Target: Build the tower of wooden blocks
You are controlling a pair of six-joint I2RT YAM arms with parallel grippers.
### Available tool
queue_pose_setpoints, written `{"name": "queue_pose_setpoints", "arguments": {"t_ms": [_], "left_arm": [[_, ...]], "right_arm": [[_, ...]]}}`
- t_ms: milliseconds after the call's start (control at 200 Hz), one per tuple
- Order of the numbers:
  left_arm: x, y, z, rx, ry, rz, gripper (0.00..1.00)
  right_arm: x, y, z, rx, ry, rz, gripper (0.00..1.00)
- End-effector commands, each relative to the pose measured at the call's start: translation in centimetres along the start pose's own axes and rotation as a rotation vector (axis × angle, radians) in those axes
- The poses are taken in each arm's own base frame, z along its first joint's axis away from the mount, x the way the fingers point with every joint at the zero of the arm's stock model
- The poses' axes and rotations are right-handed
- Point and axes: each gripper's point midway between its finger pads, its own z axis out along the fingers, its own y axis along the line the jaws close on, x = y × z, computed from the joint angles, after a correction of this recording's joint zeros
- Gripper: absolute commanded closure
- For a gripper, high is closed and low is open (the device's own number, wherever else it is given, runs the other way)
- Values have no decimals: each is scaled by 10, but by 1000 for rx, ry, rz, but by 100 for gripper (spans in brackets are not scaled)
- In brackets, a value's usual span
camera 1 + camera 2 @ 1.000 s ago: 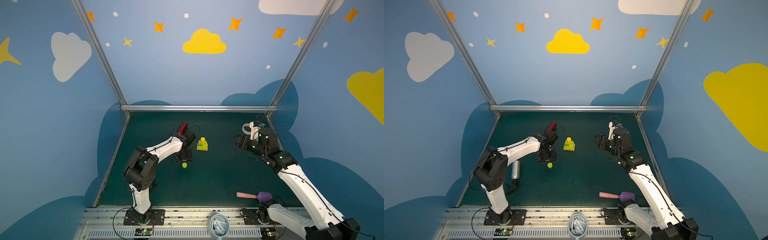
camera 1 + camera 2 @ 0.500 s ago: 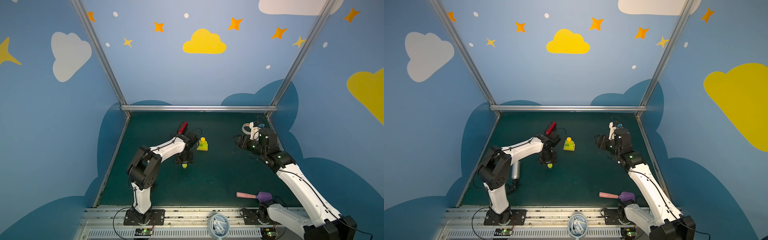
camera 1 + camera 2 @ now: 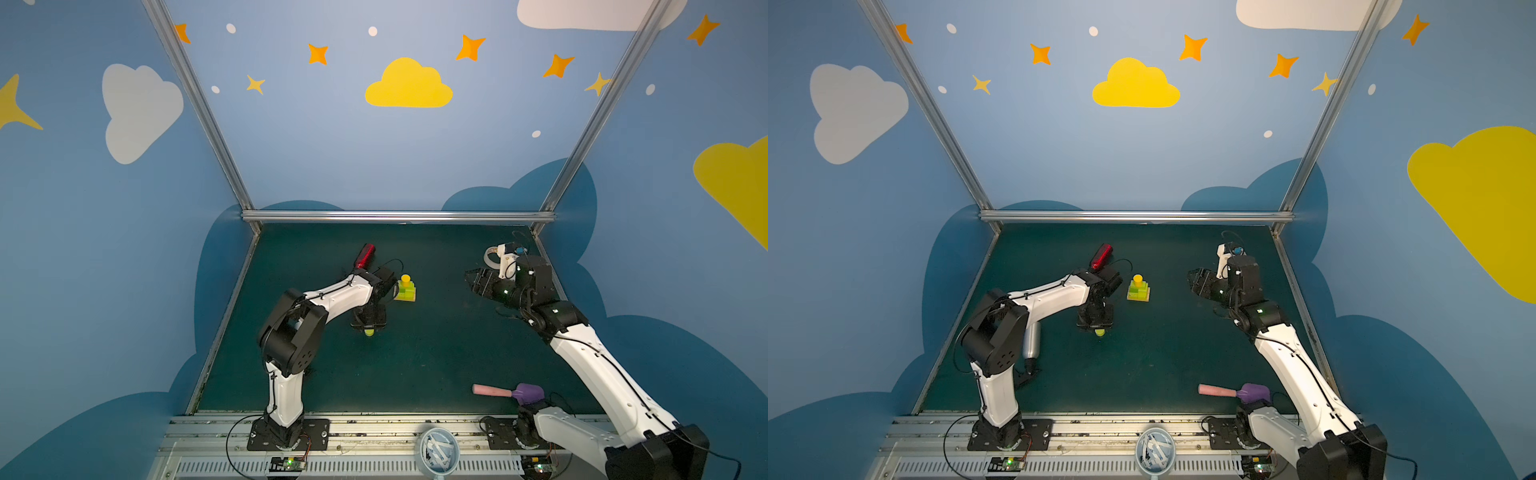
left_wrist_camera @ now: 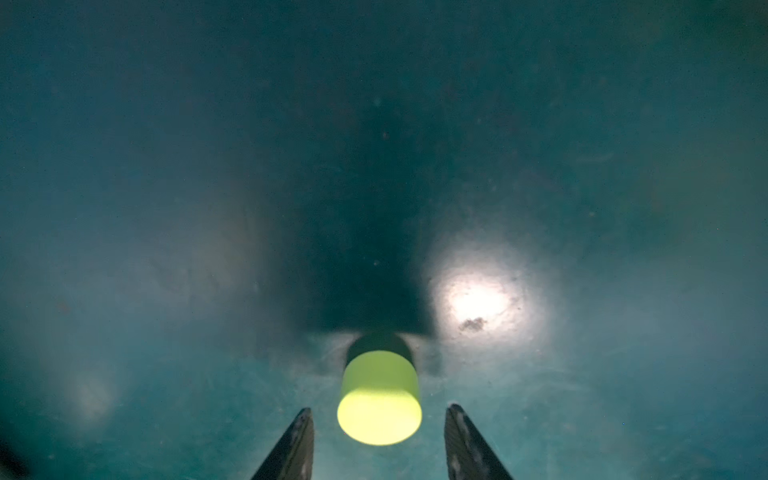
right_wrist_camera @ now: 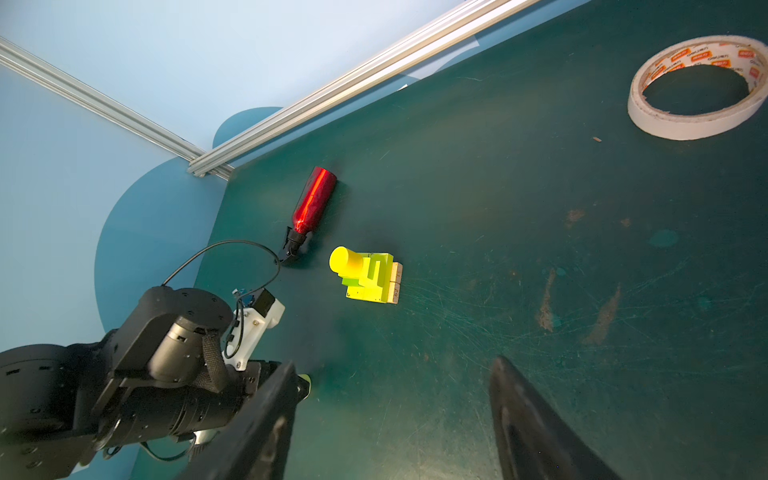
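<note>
The tower (image 3: 405,289) (image 3: 1138,289) (image 5: 368,278) stands mid-table: tan bars (image 5: 397,282) lowest, lime-green wood blocks stepped above, a yellow cylinder (image 3: 405,278) (image 5: 345,259) on top. A loose lime cylinder (image 3: 368,331) (image 3: 1099,331) (image 4: 379,399) lies on the mat in front of and left of it. My left gripper (image 3: 369,326) (image 4: 380,409) points down over that cylinder, open, a finger on each side with a gap to both. My right gripper (image 3: 473,282) (image 5: 395,363) hovers right of the tower, open with nothing between its fingers.
A red bottle (image 3: 365,255) (image 5: 313,199) lies just behind the left arm. A white tape roll (image 3: 490,257) (image 5: 698,87) sits at the back right. A pink-handled purple tool (image 3: 509,390) lies front right. A silver cylinder (image 3: 1031,338) lies by the left arm.
My left gripper has come forward and down over the lime cylinder, and its jaws have narrowed around it. The right arm has barely moved.
</note>
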Motion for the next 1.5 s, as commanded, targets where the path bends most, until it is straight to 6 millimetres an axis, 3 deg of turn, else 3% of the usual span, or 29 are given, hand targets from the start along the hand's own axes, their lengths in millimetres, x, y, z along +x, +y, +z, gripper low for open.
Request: {"name": "queue_pose_setpoints", "arguments": {"t_ms": [0,561,776,1016,1207,1492], "left_arm": [[8,6,5,-30,25,-4,53],[6,0,2,-30,12,3,56],[6,1,3,-36,10,-1,62],[5,1,4,-42,7,-1,63],[5,2,3,-51,3,-5,56],[2,3,4,-58,-4,-12,59]], "right_arm": [[1,-1,2,-8,3,6,29],[3,-3,8,-5,22,11,29],[4,-4,9,-2,26,14,29],[4,-4,10,-5,30,15,29],[5,-4,10,-7,34,16,29],[5,-4,10,-8,35,17,29]]}}
